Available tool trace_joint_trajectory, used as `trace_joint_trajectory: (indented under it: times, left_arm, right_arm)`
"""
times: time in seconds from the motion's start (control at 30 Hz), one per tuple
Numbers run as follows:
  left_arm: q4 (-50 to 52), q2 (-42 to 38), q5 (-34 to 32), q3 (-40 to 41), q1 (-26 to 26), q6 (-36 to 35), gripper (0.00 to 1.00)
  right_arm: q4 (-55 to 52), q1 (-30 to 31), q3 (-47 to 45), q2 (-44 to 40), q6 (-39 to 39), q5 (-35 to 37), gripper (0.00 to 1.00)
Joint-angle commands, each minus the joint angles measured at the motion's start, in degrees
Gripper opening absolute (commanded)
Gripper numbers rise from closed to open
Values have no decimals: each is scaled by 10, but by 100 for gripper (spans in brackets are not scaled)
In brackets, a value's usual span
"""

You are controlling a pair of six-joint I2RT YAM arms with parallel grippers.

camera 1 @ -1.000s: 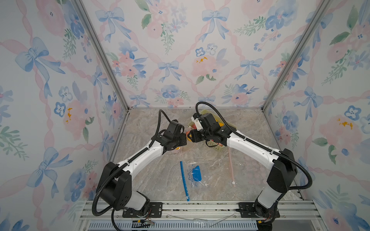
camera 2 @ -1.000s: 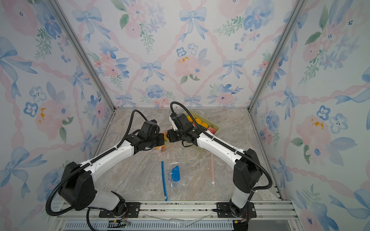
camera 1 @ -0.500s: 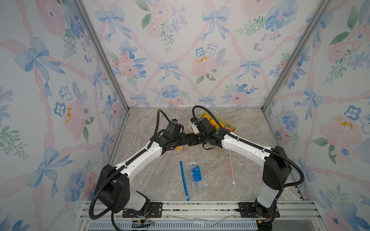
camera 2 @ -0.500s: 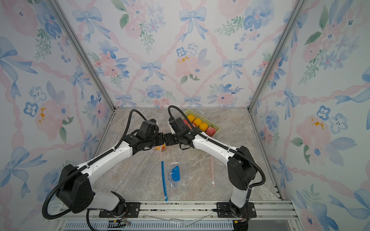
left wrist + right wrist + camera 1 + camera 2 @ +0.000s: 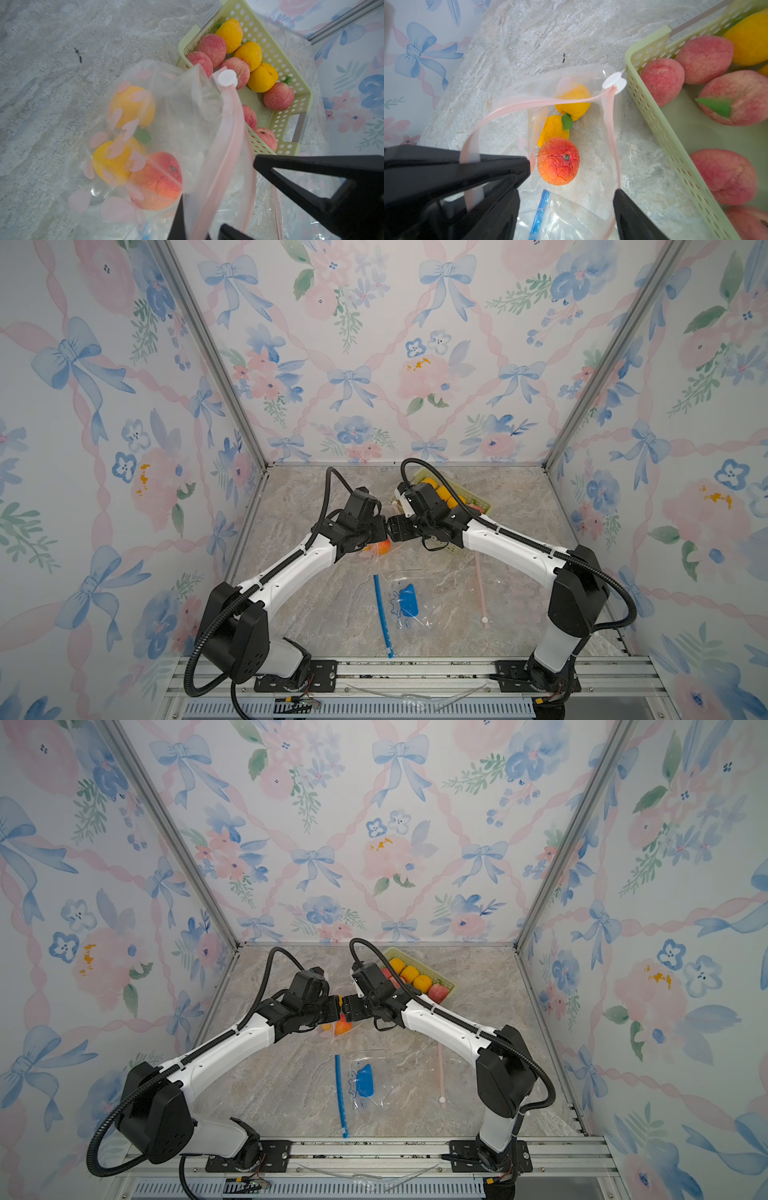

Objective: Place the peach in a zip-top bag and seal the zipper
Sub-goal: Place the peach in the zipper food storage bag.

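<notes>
The peach (image 5: 558, 161) lay inside the clear bag (image 5: 593, 149), next to two yellow fruits (image 5: 574, 101). The left gripper (image 5: 199, 226) pinched the pink zipper strip (image 5: 517, 106) tight. The right gripper (image 5: 566, 190) had its fingers spread wide over the bag's open mouth. The white slider (image 5: 614, 82) sat at the strip's far end (just beside the basket (image 5: 652, 116)), so the right gripper looked nearer to it.

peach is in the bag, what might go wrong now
Only the left gripper pinches the bag rim; a slip could collapse the mouth. The open right gripper stands beside the zipper strip and may snag it leaving. The slider sits beside the basket, tight to reach.
</notes>
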State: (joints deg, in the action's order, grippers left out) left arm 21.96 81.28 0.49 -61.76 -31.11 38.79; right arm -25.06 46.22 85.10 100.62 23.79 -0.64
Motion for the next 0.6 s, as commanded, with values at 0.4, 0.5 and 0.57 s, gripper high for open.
trace_joint_trajectory:
  times: [0.4, 0.5, 0.57]
  left_arm:
    - [-3, -13, -2, 7, 7, -14, 0]
    - [-3, -14, -1, 9, 7, -14, 0]
    - [-3, -14, -1, 10, 7, -14, 0]
  right_arm:
    - [-157, -110, -1, -85, 41, 63, 69]
    - [-175, -140, -2, -75, 37, 48, 69]
    - [-182, -160, -2, -62, 29, 34, 69]
